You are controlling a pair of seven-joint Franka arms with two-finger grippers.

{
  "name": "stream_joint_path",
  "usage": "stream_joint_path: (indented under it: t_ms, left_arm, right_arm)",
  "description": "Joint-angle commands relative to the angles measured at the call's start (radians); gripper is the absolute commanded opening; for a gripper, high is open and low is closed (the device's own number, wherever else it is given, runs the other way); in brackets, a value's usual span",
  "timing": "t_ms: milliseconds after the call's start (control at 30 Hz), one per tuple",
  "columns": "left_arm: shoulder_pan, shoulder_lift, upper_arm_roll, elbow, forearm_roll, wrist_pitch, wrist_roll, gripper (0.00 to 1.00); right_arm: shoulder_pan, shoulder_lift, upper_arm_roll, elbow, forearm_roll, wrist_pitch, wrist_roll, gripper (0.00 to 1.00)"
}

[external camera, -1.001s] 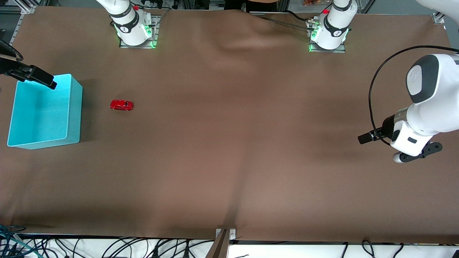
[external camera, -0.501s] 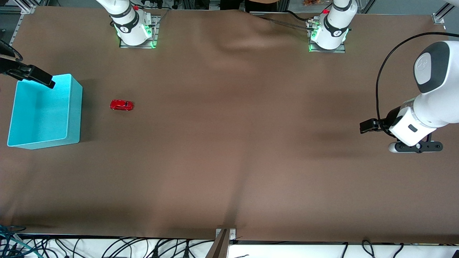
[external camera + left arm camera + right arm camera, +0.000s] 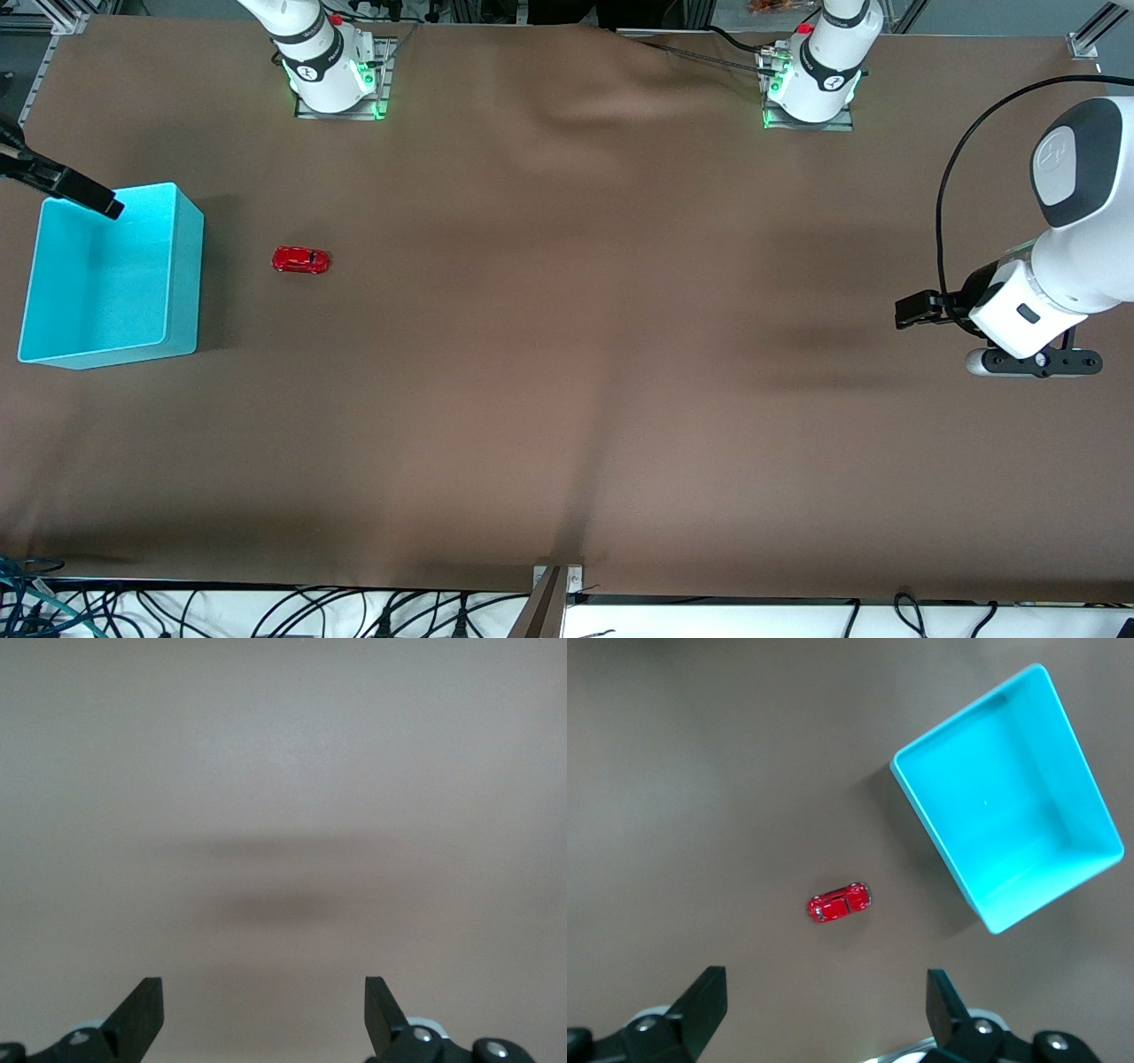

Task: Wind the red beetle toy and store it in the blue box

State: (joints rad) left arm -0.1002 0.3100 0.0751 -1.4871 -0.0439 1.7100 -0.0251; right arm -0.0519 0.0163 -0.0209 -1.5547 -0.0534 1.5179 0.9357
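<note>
Changes since the earlier frames: the left arm's wrist has drawn slightly toward its own end of the table and levelled out; the right arm's dark wrist part has slid a little off the blue box's corner; box and toy have not shifted. Table (image 3: pixel 567 354): brown cloth cover, slightly rumpled, bearing all items. Blue box (image 3: pixel 104 276): open-topped cyan bin at the right arm's end of the table, upright, nothing visible inside it; taken here as the landmark. Left gripper (image 3: pixel 264 1014): well apart from the blue box, up over bare cloth at the left arm's end of the table, fingers spread wide with nothing between them, a soft shadow on the cloth beneath. Right gripper (image 3: pixel 826 1010): up in the air over the cloth near the blue box, fingers spread wide and holding nothing, looking down on both box and toy. Red beetle toy (image 3: pixel 300 260): on its wheels on the cloth, near the blue box on the side toward the left arm's end, apart from the wall, untouched by either gripper.
</note>
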Motion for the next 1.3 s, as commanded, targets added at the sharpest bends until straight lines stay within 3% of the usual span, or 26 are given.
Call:
stream_joint_path:
  t_ms: [0,167,667,1268]
  left_arm:
    - [0.013,-0.003,-0.006,0.016,-0.022,-0.020,0.027,1.00]
    - [0.013,-0.005,-0.008,0.015,-0.022,-0.021,0.027,1.00]
    - [0.014,-0.008,-0.006,0.015,-0.047,-0.023,0.022,1.00]
    - [0.013,-0.006,-0.008,0.015,-0.045,-0.023,0.024,1.00]
  right_arm:
    - [-0.011,0.008,-0.050,0.022,0.003,-0.016,0.076,1.00]
    - [-0.011,0.043,-0.082,0.019,0.003,0.004,0.175,1.00]
    - [-0.002,0.116,-0.060,-0.028,-0.014,0.084,0.396,1.00]
    - [0.043,0.185,-0.060,-0.229,-0.016,0.295,0.506,1.00]
